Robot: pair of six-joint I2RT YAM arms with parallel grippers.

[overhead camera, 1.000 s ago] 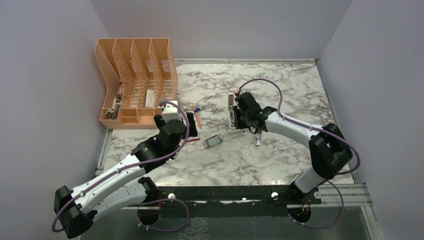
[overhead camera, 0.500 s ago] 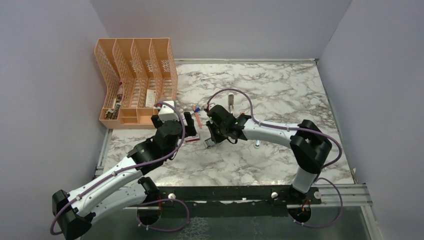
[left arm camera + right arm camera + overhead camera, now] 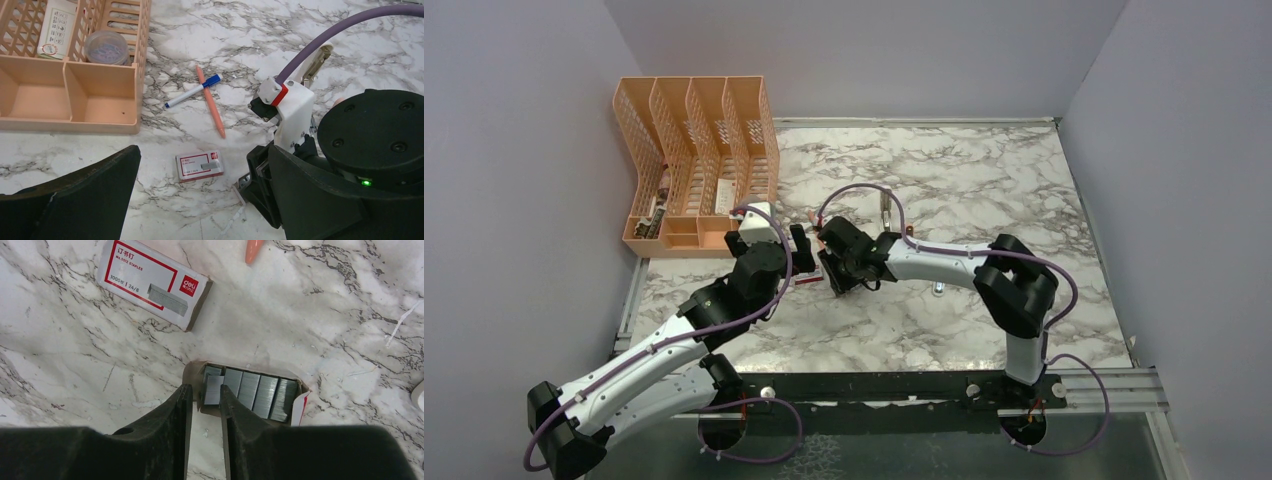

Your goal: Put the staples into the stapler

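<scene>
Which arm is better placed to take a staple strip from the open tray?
Right: the right pincer is over the staples in the tray; the left pincer stands open by the printed box.

Staples: grey metal, dull sheen. Tray: plain brown cardboard, matt. Box sleeve: smooth card, printed red and white. Table: smooth marble-pattern top. Organiser: matt peach plastic.

Bright, even light from above; sharp views.
Soft, faint shadows on the tabletop. The right claw looms black and slightly blurred at its wrist view's bottom edge.
</scene>
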